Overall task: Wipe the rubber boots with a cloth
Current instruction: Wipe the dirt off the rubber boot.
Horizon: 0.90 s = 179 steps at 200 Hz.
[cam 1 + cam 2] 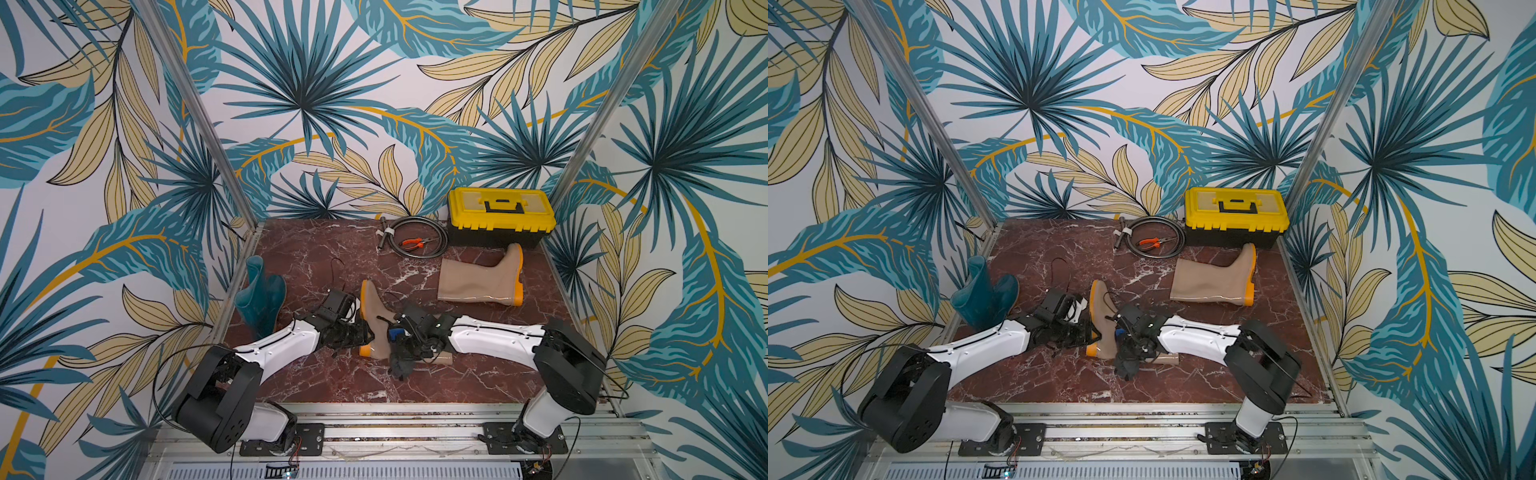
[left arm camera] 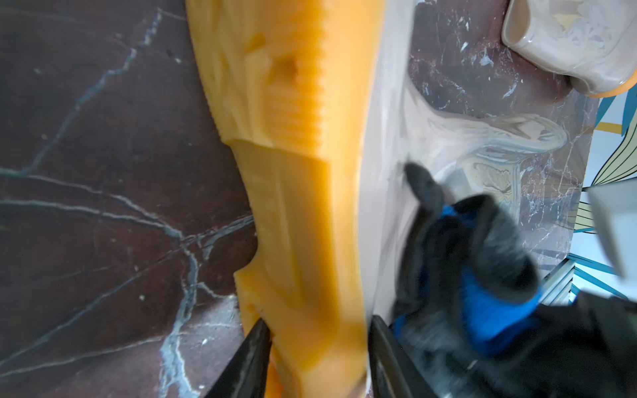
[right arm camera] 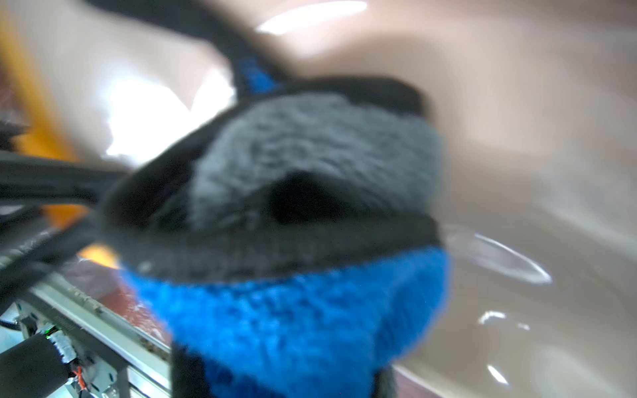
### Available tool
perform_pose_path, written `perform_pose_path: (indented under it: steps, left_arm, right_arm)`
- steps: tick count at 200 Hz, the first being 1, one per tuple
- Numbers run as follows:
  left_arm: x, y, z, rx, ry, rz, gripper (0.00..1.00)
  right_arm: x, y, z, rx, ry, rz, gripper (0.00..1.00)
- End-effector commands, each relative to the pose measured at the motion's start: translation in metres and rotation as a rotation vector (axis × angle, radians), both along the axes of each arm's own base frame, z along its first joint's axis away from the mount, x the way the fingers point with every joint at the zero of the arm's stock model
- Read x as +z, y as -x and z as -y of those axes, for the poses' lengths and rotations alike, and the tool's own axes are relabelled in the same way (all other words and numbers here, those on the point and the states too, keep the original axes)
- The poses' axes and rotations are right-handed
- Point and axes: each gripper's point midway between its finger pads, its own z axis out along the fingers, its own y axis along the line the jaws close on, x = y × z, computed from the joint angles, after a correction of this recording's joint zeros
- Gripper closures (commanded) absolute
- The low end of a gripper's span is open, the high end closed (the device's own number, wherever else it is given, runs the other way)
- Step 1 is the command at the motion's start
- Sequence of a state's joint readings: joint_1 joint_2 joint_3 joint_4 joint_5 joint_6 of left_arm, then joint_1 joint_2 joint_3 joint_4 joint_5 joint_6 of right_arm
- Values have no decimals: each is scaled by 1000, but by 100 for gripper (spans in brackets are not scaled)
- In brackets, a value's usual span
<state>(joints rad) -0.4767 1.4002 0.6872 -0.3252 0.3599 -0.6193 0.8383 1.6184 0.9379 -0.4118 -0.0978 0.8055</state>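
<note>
While the left gripper (image 2: 319, 324) clamps the orange sole (image 2: 293, 138) of a glossy beige-tan rubber boot (image 1: 376, 313) lying on the red marble table (image 1: 316, 257), the right gripper (image 1: 400, 331), closed on a fluffy charcoal-and-blue cloth (image 3: 310, 206), presses it against that boot's upper; another beige boot (image 1: 478, 282) and a dark teal boot (image 1: 259, 297) rest apart.
</note>
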Motion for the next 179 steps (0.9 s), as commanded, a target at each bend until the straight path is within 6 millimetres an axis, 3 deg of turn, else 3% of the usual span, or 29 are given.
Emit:
perform_pose_path:
  steps: [1, 22, 43, 66, 81, 101, 123, 148, 167, 179]
  left_arm:
    - [2, -4, 3, -40, 2, 21, 56]
    - [2, -3, 1, -55, -27, 38, 58]
    - [3, -5, -6, -57, -80, 58, 57]
    - [11, -3, -3, -79, -60, 81, 35]
    - [17, 0, 1, -115, -38, 97, 30]
    - [21, 5, 3, -129, -15, 104, 32]
    - [21, 10, 3, -126, 1, 91, 39]
    - [14, 11, -1, -116, -21, 83, 41]
    - [11, 10, -5, -111, -47, 88, 45]
    - [10, 7, -6, -110, -58, 94, 48]
  right_arm:
    - [-15, 12, 89, -181, 150, -73, 100]
    - [18, -3, 88, -178, 113, 18, 100]
    - [65, -44, 52, -154, 16, 118, 100]
    - [108, -103, 1, -102, -78, 230, 100]
    - [118, -140, -29, -73, -119, 252, 100]
    - [128, -183, -67, -68, -236, 253, 100]
    - [122, -215, -88, -82, -288, 266, 100]
    - [97, -217, -99, -109, -329, 191, 100]
    - [74, -186, -106, -105, -372, 130, 100]
    - [61, -161, -100, -101, -358, 100, 100]
